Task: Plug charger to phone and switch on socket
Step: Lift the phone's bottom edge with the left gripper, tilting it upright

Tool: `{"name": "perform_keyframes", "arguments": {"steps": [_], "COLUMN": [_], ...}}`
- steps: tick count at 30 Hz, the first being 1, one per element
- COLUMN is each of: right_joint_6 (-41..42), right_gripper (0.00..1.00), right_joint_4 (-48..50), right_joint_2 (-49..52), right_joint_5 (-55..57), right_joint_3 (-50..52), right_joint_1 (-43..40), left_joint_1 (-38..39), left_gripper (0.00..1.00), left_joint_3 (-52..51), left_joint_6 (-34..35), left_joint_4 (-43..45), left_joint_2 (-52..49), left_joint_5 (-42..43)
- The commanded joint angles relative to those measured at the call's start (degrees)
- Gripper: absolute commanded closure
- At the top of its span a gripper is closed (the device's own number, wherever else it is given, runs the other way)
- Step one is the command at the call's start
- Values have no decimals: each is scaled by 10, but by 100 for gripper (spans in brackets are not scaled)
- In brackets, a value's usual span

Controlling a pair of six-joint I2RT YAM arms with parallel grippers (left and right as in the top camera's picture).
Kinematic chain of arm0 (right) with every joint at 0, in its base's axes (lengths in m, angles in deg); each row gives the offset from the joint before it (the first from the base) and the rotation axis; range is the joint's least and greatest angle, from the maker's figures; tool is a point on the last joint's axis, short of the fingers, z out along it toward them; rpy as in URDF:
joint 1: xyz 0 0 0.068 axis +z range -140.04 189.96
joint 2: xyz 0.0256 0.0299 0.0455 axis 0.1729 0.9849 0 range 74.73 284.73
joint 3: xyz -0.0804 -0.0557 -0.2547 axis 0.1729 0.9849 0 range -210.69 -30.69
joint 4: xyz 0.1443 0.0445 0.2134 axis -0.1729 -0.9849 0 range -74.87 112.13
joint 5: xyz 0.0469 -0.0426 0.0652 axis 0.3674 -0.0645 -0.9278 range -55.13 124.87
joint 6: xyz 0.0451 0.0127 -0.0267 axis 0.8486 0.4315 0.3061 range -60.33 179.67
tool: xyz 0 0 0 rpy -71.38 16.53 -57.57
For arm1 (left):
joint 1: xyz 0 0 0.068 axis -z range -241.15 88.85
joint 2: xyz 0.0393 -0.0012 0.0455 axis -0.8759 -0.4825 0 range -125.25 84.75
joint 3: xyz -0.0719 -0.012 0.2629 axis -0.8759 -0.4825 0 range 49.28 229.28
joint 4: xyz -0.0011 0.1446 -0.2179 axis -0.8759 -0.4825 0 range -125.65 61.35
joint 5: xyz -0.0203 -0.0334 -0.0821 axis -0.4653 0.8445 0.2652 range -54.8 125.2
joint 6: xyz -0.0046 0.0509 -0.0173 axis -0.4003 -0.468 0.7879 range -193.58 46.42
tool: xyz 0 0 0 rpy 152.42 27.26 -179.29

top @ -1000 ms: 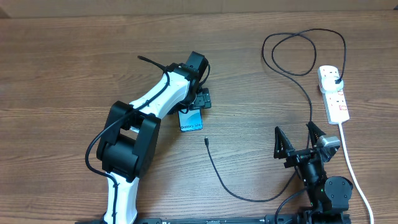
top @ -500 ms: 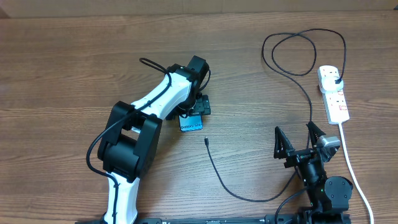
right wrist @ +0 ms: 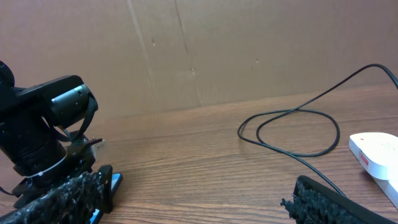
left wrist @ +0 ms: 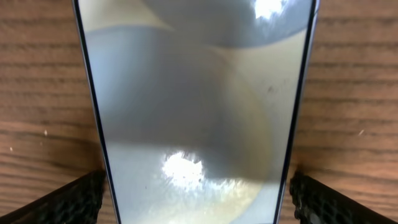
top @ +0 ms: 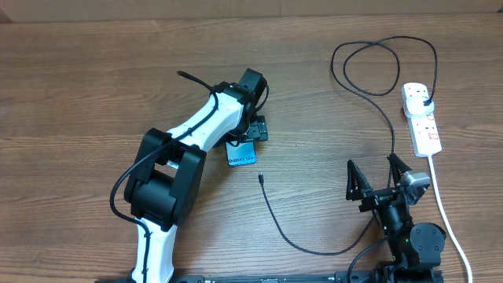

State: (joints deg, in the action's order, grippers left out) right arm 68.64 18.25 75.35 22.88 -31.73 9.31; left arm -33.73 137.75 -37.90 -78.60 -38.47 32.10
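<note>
The phone (top: 242, 154) lies flat on the wooden table, and only its light-blue end with small text shows past the left arm. My left gripper (top: 246, 135) hangs right over it, open. In the left wrist view the phone's screen (left wrist: 198, 112) fills the middle, with a black finger (left wrist: 74, 200) on either side, apart from its edges. The charger cable (top: 277, 224) lies loose, its tip (top: 260, 178) just right of the phone and its black plug (top: 425, 101) in the white socket (top: 423, 124). My right gripper (top: 376, 178) stands open and empty near the front edge.
The socket's thick white cord (top: 445, 214) runs down the right side to the table's front. The black cable makes a loop (top: 383, 67) at the back right, also seen in the right wrist view (right wrist: 292, 130). A cardboard wall (right wrist: 199, 50) closes off the back.
The left wrist has shifted slightly toward the front, settling over the phone. The right arm, cable and socket have not moved.
</note>
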Motion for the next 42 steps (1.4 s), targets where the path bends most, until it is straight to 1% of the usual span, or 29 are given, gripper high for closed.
{"name": "perform_keyframes", "arguments": {"steps": [1,4,11,13,14,15,17,22,27,33,36,39,40,42], "right_joint_6": [-1,-1,-1,-1,-1,-1,-1,-1,-1,-1,-1,-1,-1,-1], "right_gripper": [0,0,0,0,0,0,0,0,0,0,0,0,0,0], "right_joint_4": [3,3,3,3,3,3,3,3,3,3,3,3,3,3], "right_joint_2": [-5,-5,-5,-5,-5,-5,-5,-5,-5,-5,-5,-5,-5,-5], "right_joint_5": [3,3,3,3,3,3,3,3,3,3,3,3,3,3], "right_joint_3": [6,6,6,6,6,6,6,6,6,6,6,6,6,6], "right_joint_1": [3,3,3,3,3,3,3,3,3,3,3,3,3,3], "left_joint_1": [2,2,2,2,2,2,1,-9,-12,-11,-10,-10,-9,-8], "left_gripper": [0,0,0,5,6,5,0,0,0,14,26,27,25,19], "left_joint_3": [-21,-21,-21,-21,-21,-21,-21,-21,-21,-21,-21,-21,-21,-21], "left_joint_6": [3,3,-6,-10,-10,-10,-10,-10,-10,-10,-10,-10,-10,-10], "left_joint_4": [14,19,21,19,18,18,21,25,23,8,-7,-24,-30,-43], "left_joint_2": [-31,-31,-31,-31,-31,-31,-31,-31,-31,-31,-31,-31,-31,-31], "left_joint_5": [5,-6,1,3,3,3,4,32,30,32,36,46,47,48]}}
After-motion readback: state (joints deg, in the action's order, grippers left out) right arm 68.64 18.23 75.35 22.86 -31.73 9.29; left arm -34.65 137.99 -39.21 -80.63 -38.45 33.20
